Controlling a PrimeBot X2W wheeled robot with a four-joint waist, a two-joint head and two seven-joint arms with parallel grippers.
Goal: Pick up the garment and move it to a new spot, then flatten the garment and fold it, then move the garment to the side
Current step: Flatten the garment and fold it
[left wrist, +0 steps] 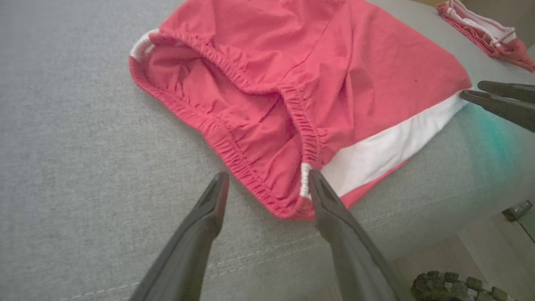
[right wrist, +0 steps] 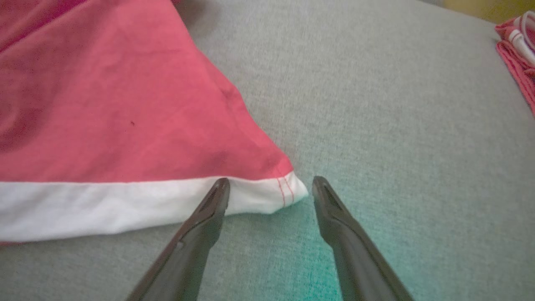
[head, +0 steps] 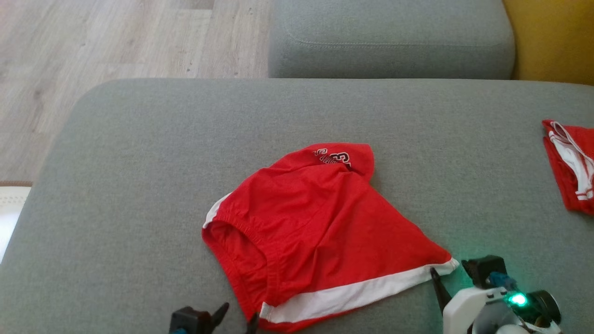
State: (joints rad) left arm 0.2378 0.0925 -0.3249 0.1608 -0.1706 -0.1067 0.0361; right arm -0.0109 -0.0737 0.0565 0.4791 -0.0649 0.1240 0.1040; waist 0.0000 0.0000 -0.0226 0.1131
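Note:
The garment (head: 315,222) lies crumpled on the grey sofa seat (head: 139,162): red fabric with a gathered elastic opening, a white band along its near edge and black white-outlined lettering at its far end. My left gripper (head: 237,317) is open at the garment's near left corner. In the left wrist view my left gripper (left wrist: 267,177) straddles the elastic edge of the garment (left wrist: 292,75). My right gripper (head: 445,278) is open at the near right corner. In the right wrist view my right gripper (right wrist: 271,184) brackets the white corner of the garment (right wrist: 104,117). Nothing is held.
A second red-and-white cloth (head: 571,167) lies folded at the seat's right edge. A grey back cushion (head: 390,41) stands behind the seat, with wooden floor (head: 93,37) to the left. The seat's front edge (left wrist: 376,234) runs just below the garment.

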